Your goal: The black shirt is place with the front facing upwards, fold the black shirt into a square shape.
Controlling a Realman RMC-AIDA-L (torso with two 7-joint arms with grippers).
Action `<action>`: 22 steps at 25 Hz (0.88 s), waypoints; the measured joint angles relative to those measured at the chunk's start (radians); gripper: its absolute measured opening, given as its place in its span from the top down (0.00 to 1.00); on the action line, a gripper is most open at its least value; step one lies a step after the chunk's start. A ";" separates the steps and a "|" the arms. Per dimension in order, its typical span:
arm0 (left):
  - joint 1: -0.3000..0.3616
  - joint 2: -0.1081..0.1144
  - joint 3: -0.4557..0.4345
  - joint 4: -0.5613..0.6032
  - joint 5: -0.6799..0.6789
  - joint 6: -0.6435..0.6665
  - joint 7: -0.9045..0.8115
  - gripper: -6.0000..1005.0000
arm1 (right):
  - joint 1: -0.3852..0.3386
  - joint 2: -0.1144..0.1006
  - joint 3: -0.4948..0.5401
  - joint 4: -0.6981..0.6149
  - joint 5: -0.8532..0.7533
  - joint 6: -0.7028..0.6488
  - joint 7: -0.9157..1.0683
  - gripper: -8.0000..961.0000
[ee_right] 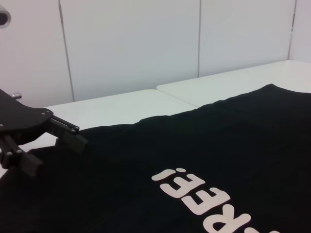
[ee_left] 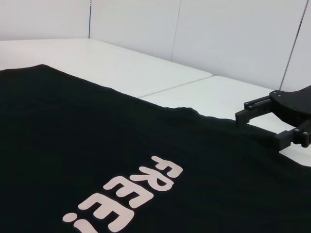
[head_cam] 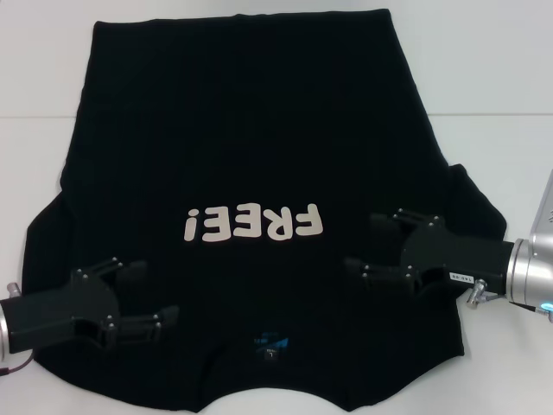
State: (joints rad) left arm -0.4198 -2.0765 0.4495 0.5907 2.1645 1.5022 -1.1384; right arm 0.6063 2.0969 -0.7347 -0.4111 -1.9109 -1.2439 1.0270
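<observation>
Black shirt is spread flat, front up, across the white table, collar nearest. At lower left the left gripper and at right the right gripper are held spread over it. Soft, limp cloth is judged best pinched at the shoulder edges.

You have the black shirt spread flat and unfolded, front side up, with its collar toward the robot and its hem at the far edge. The off-white "FREE!" lettering sits mid-chest and reads upside down from the head view (it also shows in both wrist views). A small blue neck label shows at the collar, just below the lettering. Both sleeves lie out to the sides, and the fabric looks smooth with few wrinkles.
</observation>
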 joint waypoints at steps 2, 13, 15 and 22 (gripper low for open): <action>0.002 0.001 0.000 0.000 0.000 0.001 0.000 0.05 | 0.001 0.000 0.002 0.000 0.000 0.001 0.000 0.08; 0.005 0.001 -0.003 0.000 0.000 0.002 -0.009 0.05 | 0.007 0.000 0.000 0.000 0.001 0.000 0.000 0.08; 0.005 0.002 -0.030 0.000 0.000 0.004 -0.059 0.05 | 0.008 0.000 0.000 0.000 0.001 0.000 0.000 0.08; -0.009 0.100 -0.156 -0.025 0.003 0.016 -0.545 0.05 | 0.012 0.000 0.007 0.000 0.001 0.002 0.001 0.08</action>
State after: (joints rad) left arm -0.4286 -1.9764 0.2931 0.5659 2.1673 1.5186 -1.6831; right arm 0.6188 2.0969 -0.7280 -0.4112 -1.9096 -1.2416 1.0283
